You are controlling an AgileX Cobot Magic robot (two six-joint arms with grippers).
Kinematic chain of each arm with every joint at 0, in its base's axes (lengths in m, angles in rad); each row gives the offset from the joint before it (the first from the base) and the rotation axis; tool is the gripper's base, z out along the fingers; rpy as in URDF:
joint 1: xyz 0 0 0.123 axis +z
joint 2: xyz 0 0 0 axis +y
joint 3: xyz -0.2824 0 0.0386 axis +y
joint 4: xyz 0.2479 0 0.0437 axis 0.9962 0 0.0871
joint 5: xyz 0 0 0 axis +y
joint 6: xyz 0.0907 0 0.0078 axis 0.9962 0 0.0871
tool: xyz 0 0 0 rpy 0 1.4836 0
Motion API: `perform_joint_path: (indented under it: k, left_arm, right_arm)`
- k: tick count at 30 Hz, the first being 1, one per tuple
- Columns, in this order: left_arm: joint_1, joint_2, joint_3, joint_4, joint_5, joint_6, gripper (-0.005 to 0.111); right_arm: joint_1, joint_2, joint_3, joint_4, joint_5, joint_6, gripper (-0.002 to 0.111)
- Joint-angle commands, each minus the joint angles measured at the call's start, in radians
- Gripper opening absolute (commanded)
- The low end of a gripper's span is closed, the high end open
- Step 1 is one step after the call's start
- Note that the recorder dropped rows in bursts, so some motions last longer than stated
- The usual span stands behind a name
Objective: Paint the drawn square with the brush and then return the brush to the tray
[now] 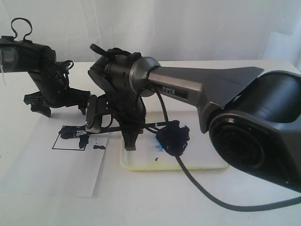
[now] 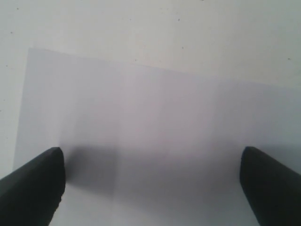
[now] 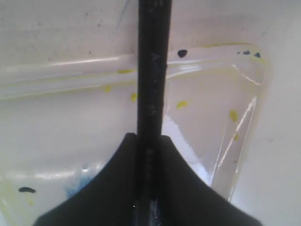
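The left gripper hangs spread above the paper, the square is only partly daubed, and the right gripper pinches the brush over the tray, so painting the rest of the square is probably what's next.

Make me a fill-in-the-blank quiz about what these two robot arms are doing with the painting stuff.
The right gripper is shut on the ____. The left gripper, over the paper, is wide ____. The dark blue blob lies in the ____. Dark paint covers part of the drawn ____.
Missing words: brush; open; tray; square.
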Motion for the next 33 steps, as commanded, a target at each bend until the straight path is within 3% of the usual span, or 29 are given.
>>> perform_joint_path:
  k: [1, 33]
  left_arm:
    - [0.001, 0.047, 0.029, -0.017, 0.125, -0.006, 0.105]
    - [0.004, 0.047, 0.029, -0.014, 0.119, -0.006, 0.105]
  right_arm:
    - [0.004, -0.002, -0.01, -0.013, 0.007, -0.009, 0.0]
    - [0.013, 0.02, -0.043, -0.005, 0.043, -0.072, 0.0]
